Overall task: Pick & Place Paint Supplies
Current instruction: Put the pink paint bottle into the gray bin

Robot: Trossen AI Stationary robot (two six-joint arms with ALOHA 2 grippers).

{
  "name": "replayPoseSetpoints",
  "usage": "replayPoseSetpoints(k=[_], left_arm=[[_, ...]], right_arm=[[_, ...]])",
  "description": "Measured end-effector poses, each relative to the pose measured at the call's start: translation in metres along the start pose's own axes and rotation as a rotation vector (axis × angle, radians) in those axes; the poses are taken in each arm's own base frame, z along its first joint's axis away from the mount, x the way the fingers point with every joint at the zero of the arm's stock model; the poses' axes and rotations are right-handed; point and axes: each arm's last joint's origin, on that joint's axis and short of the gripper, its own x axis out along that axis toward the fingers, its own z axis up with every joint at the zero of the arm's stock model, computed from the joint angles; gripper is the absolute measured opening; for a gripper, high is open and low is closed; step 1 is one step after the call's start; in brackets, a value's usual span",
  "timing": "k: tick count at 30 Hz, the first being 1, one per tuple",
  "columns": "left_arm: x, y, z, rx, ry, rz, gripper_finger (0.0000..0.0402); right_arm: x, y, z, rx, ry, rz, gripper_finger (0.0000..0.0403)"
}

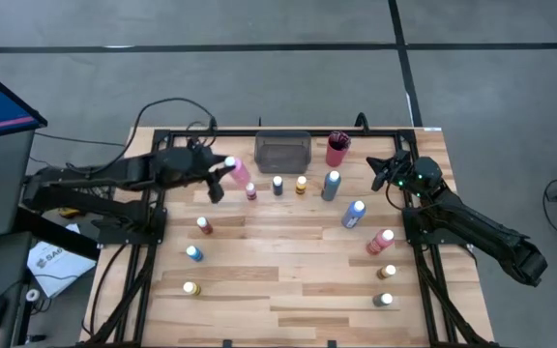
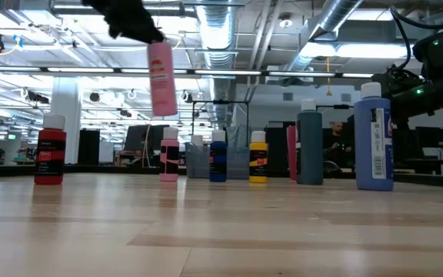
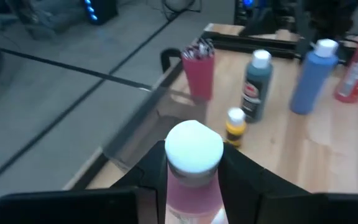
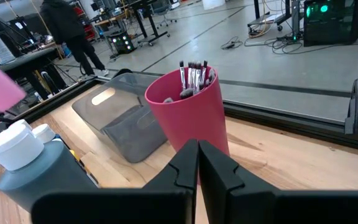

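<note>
High view | left hand [image 1: 222,172] pinching tall pink plastic paint bottle with white cap [image 1: 237,170], lifted off wooden counter [image 1: 288,280], at 9 o'clock of grey rectangular tray [image 1: 282,152] | right hand [image 1: 387,170] pressed together, at 3 o'clock of red cylindrical cup [image 1: 337,150].

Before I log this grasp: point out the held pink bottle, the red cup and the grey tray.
pink bottle [image 2: 161,85], low view, its label.
red cup [image 4: 194,115], right wrist view, its outer wall.
grey tray [image 1: 282,152], high view, its floor.
</note>
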Motion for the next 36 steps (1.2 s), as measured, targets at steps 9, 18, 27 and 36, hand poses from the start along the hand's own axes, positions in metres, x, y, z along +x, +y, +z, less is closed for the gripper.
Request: replayPoseSetpoints(k=[9, 18, 27, 36], left_arm=[[0.055, 0.019, 0.031, 0.015, -0.071, 0.07, 0.0089], [0.116, 0.049, 0.019, 0.031, -0.069, 0.071, 0.0089], [0.163, 0.071, -0.008, 0.032, 0.0, 0.093, 0.0089], [0.184, 0.076, -0.025, 0.021, 0.044, 0.066, 0.009]], right_arm=[[0.0, 0.0, 0.0, 0.0, 0.0, 0.001, 0.0009], [0.0, 0.0, 0.0, 0.0, 0.0, 0.0, 0.0009], [0.0, 0.0, 0.0, 0.0, 0.0, 0.0, 0.0008], [0.0, 0.0, 0.0, 0.0, 0.0, 0.0, 0.0008]])
